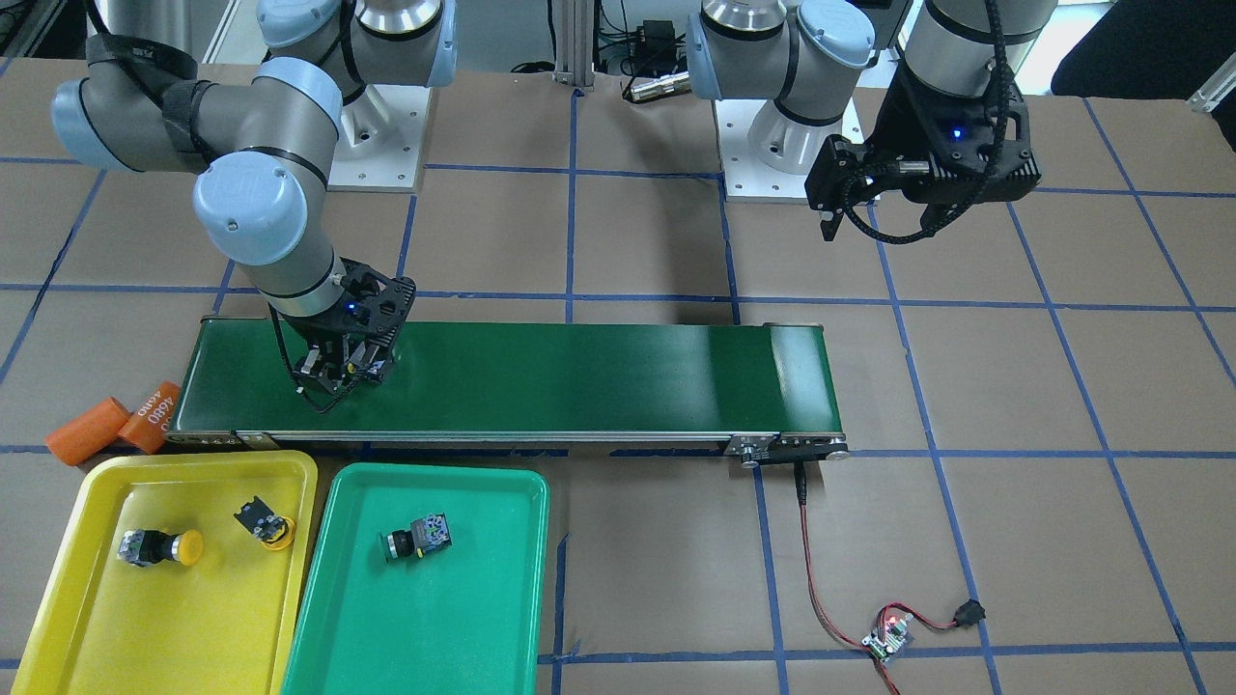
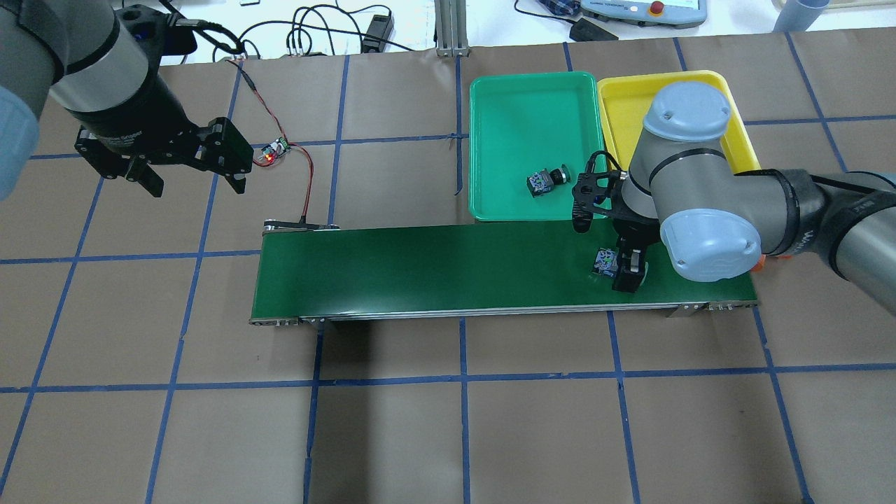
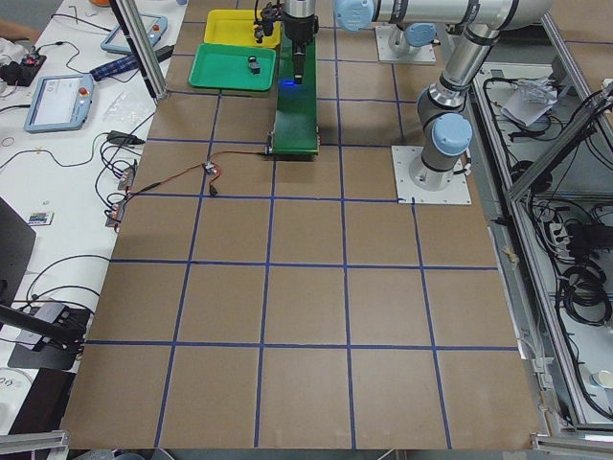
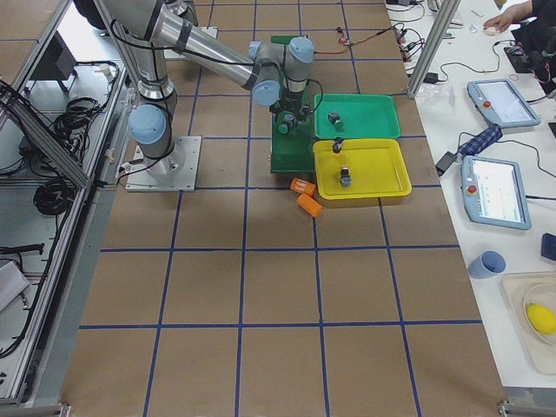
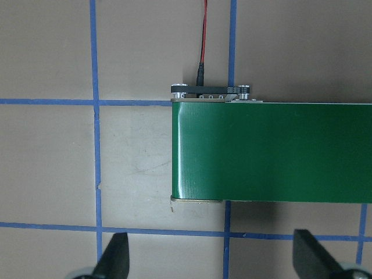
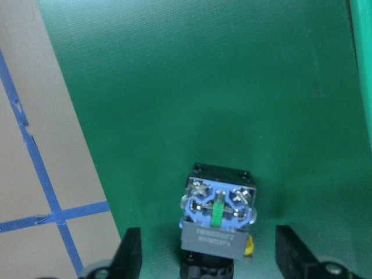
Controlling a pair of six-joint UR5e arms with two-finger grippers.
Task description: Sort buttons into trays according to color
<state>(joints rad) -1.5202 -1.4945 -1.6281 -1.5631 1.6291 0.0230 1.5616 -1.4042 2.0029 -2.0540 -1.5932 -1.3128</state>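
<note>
One button (image 6: 216, 224) lies on the belt (image 2: 434, 266), near the belt's end on the robot's right. Its grey-and-blue back faces up and its cap is hidden, so I cannot tell its colour. The right claw (image 6: 210, 256) is down over it with its fingers (image 6: 131, 256) spread wide, one on each side. Neither finger touches the button, and the claw grips nothing.

Beyond the belt, toward the edge of the surface (image 2: 420, 420) across from the robot, the green tray (image 1: 425, 470) holds a second button (image 1: 417, 538) lying on its side. Just beside it, the yellow tray (image 1: 193, 458) holds two yellow buttons (image 1: 159, 546), well apart from each other.

The left claw (image 2: 196, 185) hangs above the surface past the belt's other end, wide open and empty.
</note>
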